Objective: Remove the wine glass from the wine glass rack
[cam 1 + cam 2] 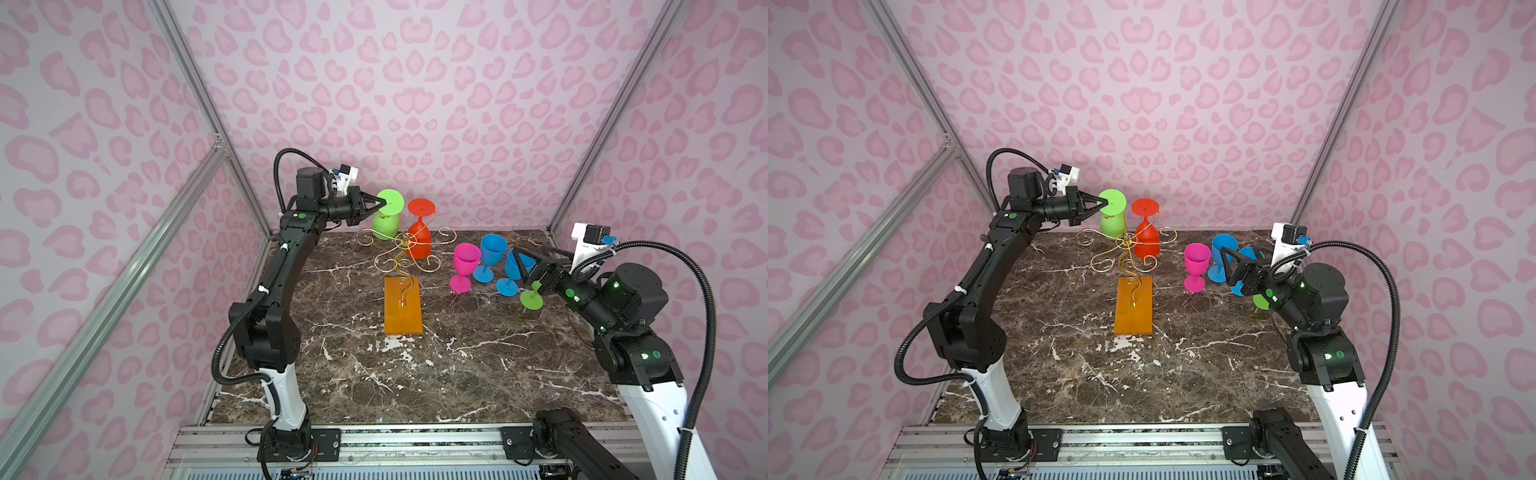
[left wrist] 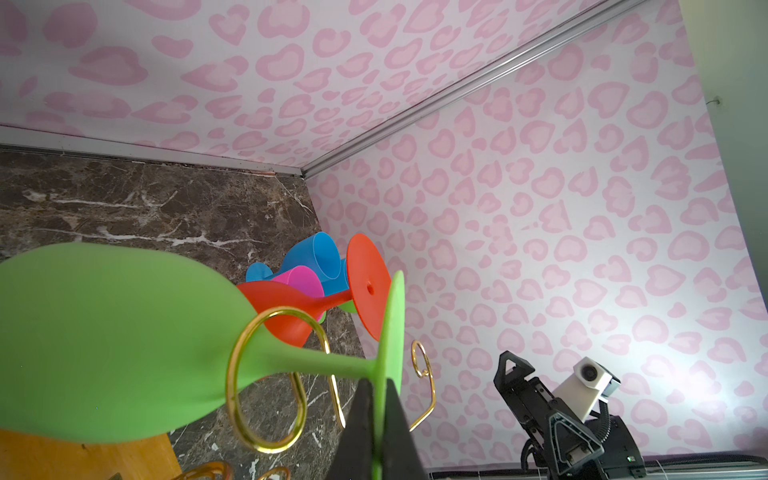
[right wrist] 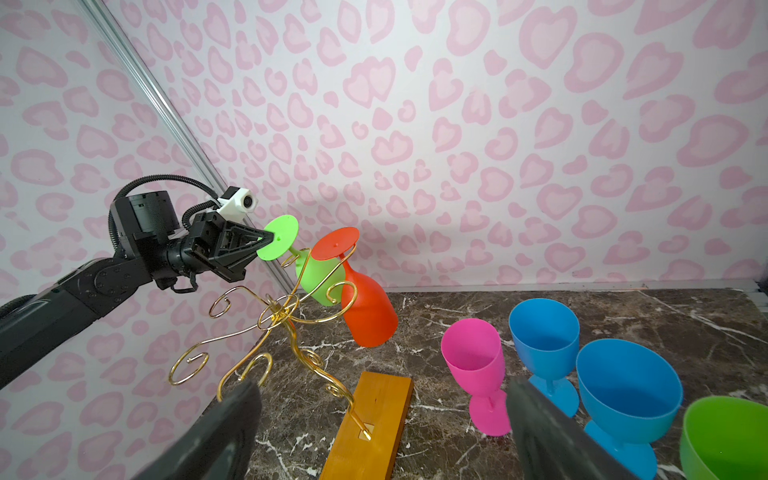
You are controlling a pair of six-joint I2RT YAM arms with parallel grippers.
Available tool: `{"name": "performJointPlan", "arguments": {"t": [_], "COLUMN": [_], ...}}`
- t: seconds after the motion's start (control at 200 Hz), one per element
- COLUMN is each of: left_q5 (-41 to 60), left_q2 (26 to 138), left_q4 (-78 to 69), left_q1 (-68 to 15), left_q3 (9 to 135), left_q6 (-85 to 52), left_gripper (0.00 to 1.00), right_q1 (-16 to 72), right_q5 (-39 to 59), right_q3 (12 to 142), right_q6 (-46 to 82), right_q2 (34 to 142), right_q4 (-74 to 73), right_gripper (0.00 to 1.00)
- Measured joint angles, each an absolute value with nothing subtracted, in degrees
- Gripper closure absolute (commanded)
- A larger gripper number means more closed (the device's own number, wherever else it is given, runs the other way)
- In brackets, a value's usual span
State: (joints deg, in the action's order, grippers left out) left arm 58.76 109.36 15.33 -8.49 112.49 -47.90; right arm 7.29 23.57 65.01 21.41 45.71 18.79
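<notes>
The wine glass rack (image 1: 402, 253) is gold wire on an orange wooden base (image 1: 402, 309), standing mid-table in both top views. A green wine glass (image 1: 384, 224) hangs upside down from a back arm, tilted. In the left wrist view its stem (image 2: 316, 361) passes through a gold loop (image 2: 249, 374). My left gripper (image 1: 383, 203) (image 2: 379, 395) is shut on the rim of its foot. Beside it a red wine glass (image 1: 419, 239) hangs from the rack too. My right gripper (image 1: 521, 266) (image 3: 380, 384) is open and empty, high at the right.
On the table to the right of the rack stand a pink glass (image 1: 465, 262), two blue glasses (image 1: 492, 253) (image 1: 513, 270) and another green glass (image 1: 532, 297), the last two well below my right gripper. The pink patterned back wall (image 1: 415, 124) is just behind the rack.
</notes>
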Motion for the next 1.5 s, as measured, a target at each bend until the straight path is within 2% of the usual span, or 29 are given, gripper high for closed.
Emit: {"name": "performJointPlan", "arguments": {"t": [1.5], "left_q5": [53.6], "left_q2": [112.0], "left_q4": [17.0], "left_q1": [-10.6], "left_q3": [115.9], "left_q6": [-46.3], "left_gripper": [0.97], "right_q1": [7.4], "right_q5": [22.6], "right_q3": [64.0], "right_q6": [21.4], "right_q2": [44.9], "right_q4": [19.3], "right_gripper": [0.06]}}
